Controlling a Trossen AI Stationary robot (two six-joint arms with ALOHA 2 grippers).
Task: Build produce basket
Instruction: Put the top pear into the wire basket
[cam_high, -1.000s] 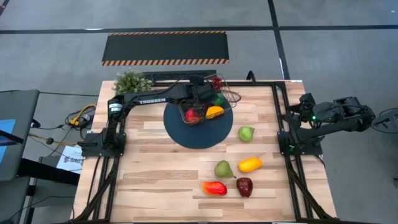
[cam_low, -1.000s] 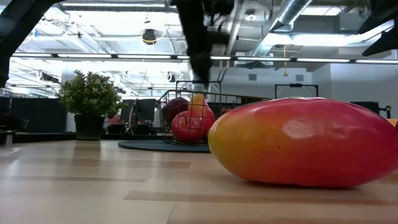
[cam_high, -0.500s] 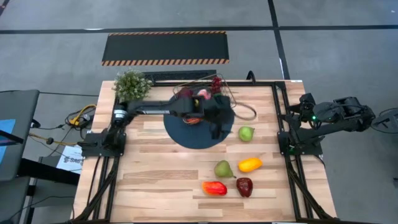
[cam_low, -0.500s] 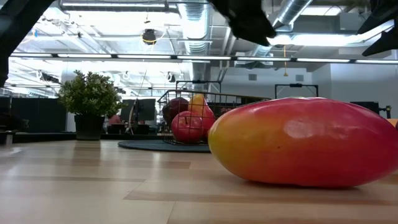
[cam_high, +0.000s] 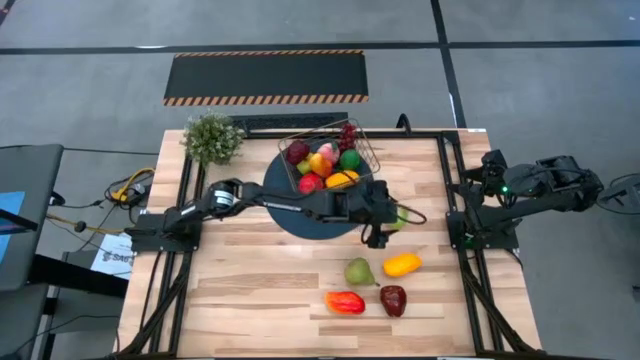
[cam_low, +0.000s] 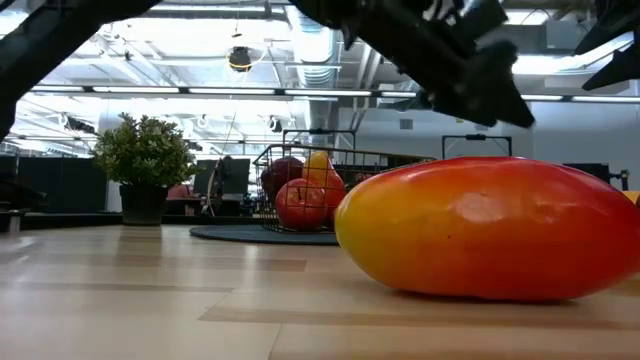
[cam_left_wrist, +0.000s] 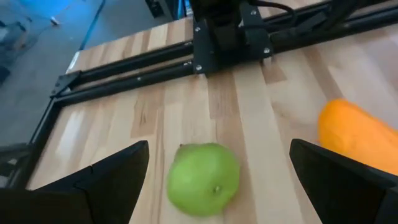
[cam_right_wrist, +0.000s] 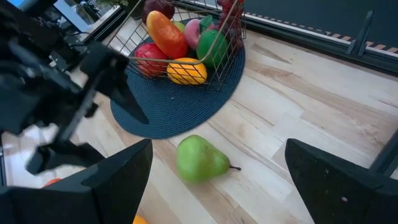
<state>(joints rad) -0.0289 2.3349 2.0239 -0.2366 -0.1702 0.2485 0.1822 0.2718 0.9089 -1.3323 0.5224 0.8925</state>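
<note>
Robotics lab: exposed ceiling ducts (cam_low: 320, 40), hazard-striped floor mat (cam_high: 266, 77).

Glossy plastic mango (cam_low: 490, 228) on pale matt wood table (cam_high: 250, 280); thin wire-metal basket (cam_high: 368, 160) on woven mat (cam_right_wrist: 161, 112).

We see a pale wooden plank surface (cam_high: 250, 290) standing on a grey concrete floor (cam_high: 80, 90), where a black mat with striped hazard edges (cam_high: 266, 76) lies beyond it. Across the room, long ceiling lights (cam_low: 180, 91) glow under silver ducts (cam_low: 310, 30), and a potted plant (cam_low: 145, 165) stands far back.
</note>
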